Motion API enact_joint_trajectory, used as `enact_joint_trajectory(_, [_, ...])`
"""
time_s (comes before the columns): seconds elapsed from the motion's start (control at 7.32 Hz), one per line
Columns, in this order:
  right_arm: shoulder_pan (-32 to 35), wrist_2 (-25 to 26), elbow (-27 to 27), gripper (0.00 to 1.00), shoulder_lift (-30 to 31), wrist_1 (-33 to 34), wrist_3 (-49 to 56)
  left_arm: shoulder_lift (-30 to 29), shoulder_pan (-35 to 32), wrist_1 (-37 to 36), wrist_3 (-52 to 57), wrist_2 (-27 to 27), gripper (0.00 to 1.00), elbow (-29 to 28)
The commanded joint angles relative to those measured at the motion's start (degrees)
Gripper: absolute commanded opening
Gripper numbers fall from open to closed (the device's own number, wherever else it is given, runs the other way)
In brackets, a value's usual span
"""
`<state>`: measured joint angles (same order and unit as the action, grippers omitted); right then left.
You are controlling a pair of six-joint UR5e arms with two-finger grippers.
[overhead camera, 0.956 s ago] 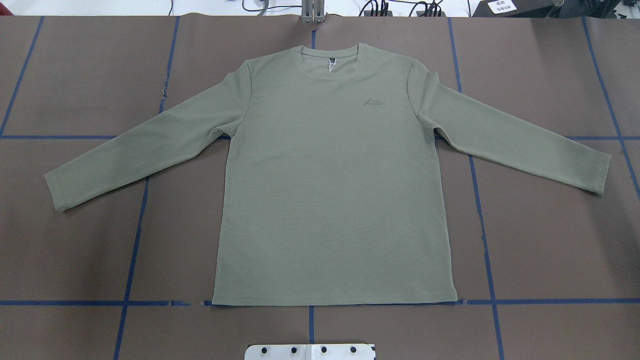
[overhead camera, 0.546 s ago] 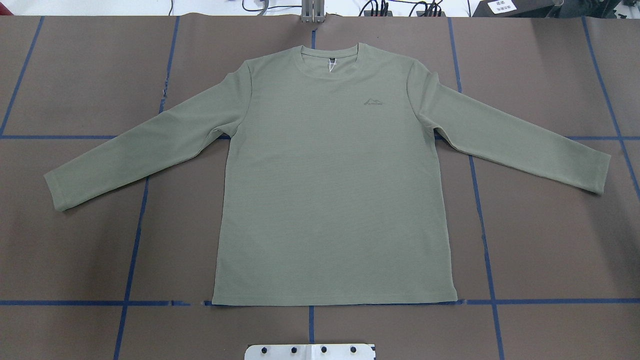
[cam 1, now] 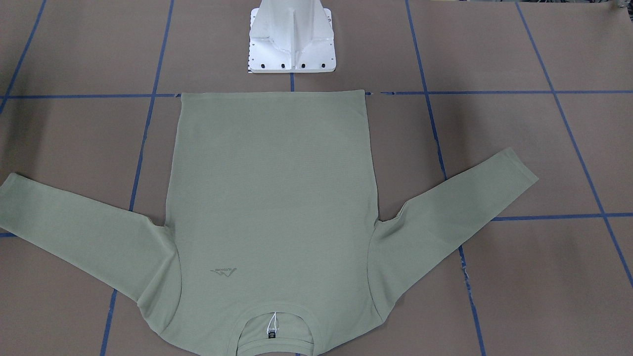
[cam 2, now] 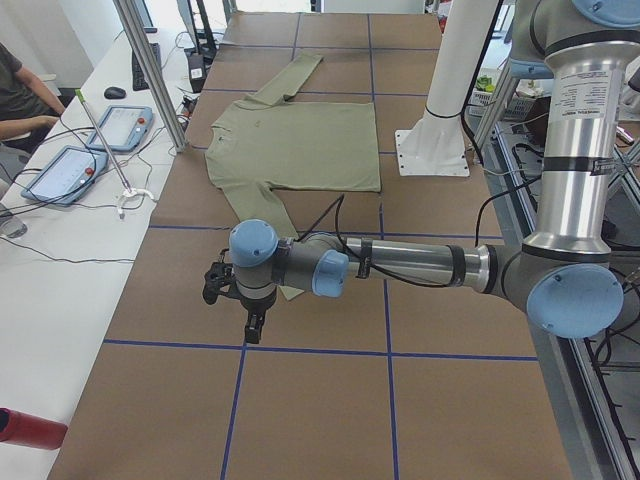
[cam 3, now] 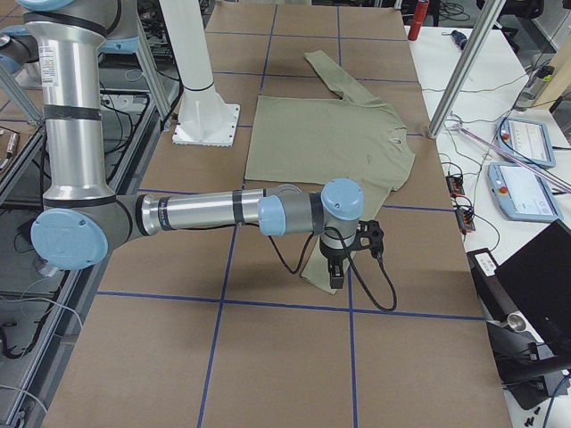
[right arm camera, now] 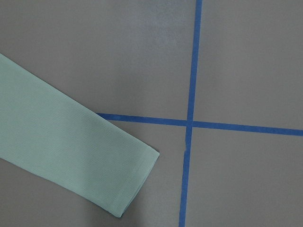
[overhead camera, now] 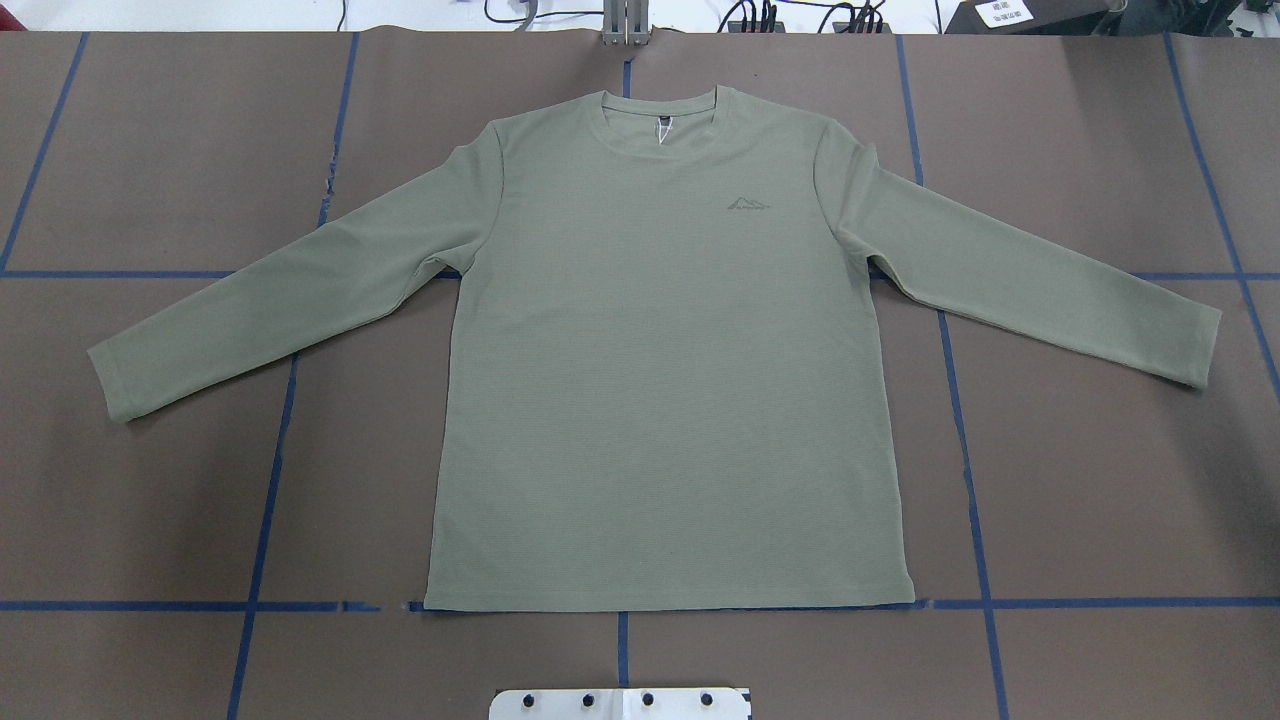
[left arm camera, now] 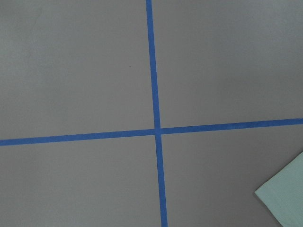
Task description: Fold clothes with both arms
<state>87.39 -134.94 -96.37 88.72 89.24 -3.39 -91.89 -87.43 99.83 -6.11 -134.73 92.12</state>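
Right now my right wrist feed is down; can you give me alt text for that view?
A green sleeve lies flat on the brown table, slanting from the left edge down to its cuff at lower centre. Blue tape lines cross just up and right of the cuff; the horizontal one runs under the sleeve.

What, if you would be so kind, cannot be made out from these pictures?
Left gripper and right gripper: open or shut cannot be told; only the side views show them, small.
Neck tag and chest logo lettering on the shirt: too small in every view.
Front-facing view: the bottom edge cuts the collar, the left edge clips one sleeve.
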Motion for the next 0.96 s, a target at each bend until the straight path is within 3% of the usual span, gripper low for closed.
enact_joint_trajectory(0.0, [-1.42, -0.76, 3.28, 1.0, -0.04, -8.74, -0.56, -0.31, 0.15, 0.1, -0.39, -5.67, 1.0, -0.79])
enact_joint_trajectory(0.55, [-8.28, -1.2, 19.61, 1.0, -1.18, -31.53, -0.83, -2.07, 1.28, 13.34, -0.84, -6.42, 0.99, -4.66])
enact_joint_trajectory(0.82, [-11.78, -0.67, 20.26, 1.0, -1.53, -32.55, -5.29, -1.37, 1.38, 14.78, -1.19, -6.51, 0.99, -4.93])
